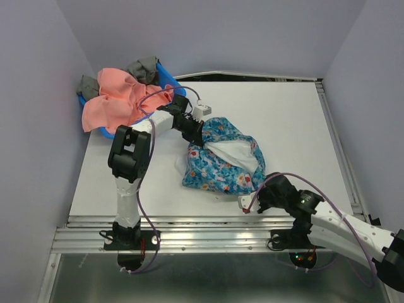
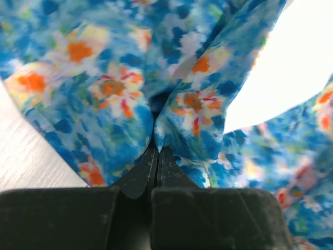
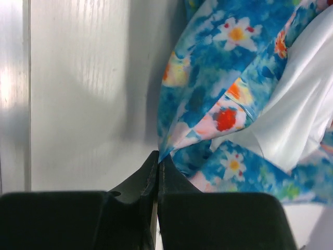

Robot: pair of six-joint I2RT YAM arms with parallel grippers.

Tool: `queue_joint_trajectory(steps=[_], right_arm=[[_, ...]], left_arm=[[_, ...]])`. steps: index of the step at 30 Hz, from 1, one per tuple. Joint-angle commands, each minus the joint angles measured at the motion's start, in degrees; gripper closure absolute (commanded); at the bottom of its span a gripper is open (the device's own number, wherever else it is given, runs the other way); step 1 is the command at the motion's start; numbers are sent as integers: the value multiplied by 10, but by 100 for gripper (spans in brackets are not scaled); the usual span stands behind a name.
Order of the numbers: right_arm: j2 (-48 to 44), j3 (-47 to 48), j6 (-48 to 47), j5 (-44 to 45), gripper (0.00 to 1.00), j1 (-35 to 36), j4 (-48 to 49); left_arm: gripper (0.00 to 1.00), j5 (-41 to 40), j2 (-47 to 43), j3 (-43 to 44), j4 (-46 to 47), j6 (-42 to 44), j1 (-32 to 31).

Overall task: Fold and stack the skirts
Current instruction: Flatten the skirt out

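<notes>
A bright blue flowered skirt (image 1: 218, 161) lies bunched in the middle of the white table, its white lining (image 1: 237, 153) showing. My left gripper (image 1: 194, 136) is shut on the cloth at the skirt's far left corner; in the left wrist view the blue flowered skirt (image 2: 119, 94) is pinched at the fingertips of that gripper (image 2: 157, 148). My right gripper (image 1: 255, 201) is shut on the skirt's near right edge, and the right wrist view shows a fold of the skirt (image 3: 218, 104) caught between the tips of this gripper (image 3: 158, 156). The salmon-pink skirt (image 1: 117, 98) hangs over the basket.
A blue plastic basket (image 1: 167, 77) sits at the table's far left corner with grey cloth (image 1: 144, 68) in it beside the pink skirt. A metal rail (image 1: 208, 222) runs along the near table edge. Purple walls close in on three sides.
</notes>
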Motion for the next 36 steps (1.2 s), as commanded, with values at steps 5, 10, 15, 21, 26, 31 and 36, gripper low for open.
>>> queue_joint_trajectory(steps=[5,10,15,21,26,31,36], right_arm=[[-114,-43,-46,72,99,6,-121],[-127,-25,2,128,54,6,-64],[-48,89,137,128,28,6,-38],[56,256,374,192,37,6,-39],[92,297,506,243,47,-5,-55],[170,346,559,174,53,-58,-73],[206,347,599,138,46,-65,-98]], left_arm=[[100,-126,9,8,31,-17,19],[64,6,-33,-2,-3,64,21],[45,53,-108,-25,-28,125,14],[38,-41,-195,-52,32,81,-2],[38,-201,-212,-48,48,46,-50],[38,-292,-184,-25,44,-22,-111],[38,-324,-133,12,13,-97,-118]])
